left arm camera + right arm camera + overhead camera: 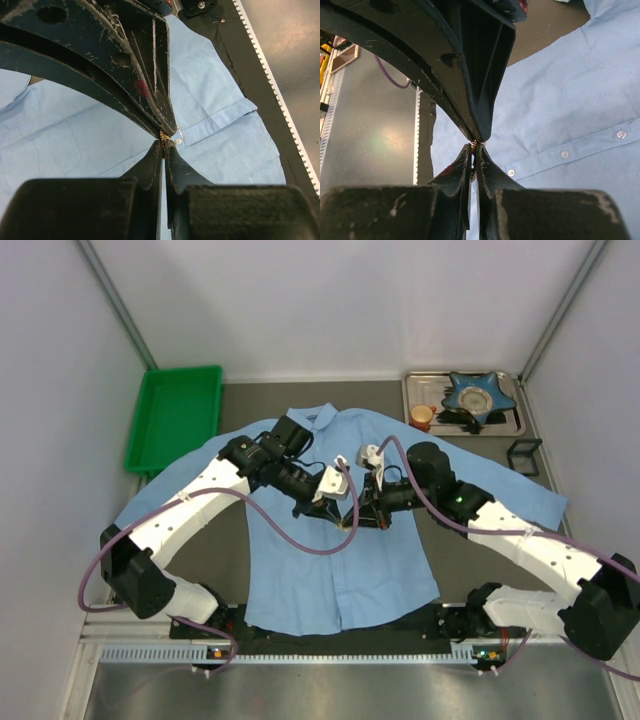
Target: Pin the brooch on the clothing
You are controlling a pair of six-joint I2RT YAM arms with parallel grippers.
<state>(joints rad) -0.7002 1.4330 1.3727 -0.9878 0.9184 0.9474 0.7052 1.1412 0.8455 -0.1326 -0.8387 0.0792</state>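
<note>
Over the blue shirt (pixel 340 585) spread on the table (pixel 360 395), left jaws and right jaws meet tip to tip, both pressed together, seemingly pinching a tiny gold brooch (pixel 165 136).

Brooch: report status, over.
Both shut: left gripper and right gripper, tip to tip on the brooch. Only a gold speck shows, over the shirt front. Nothing seen in the way.
</note>
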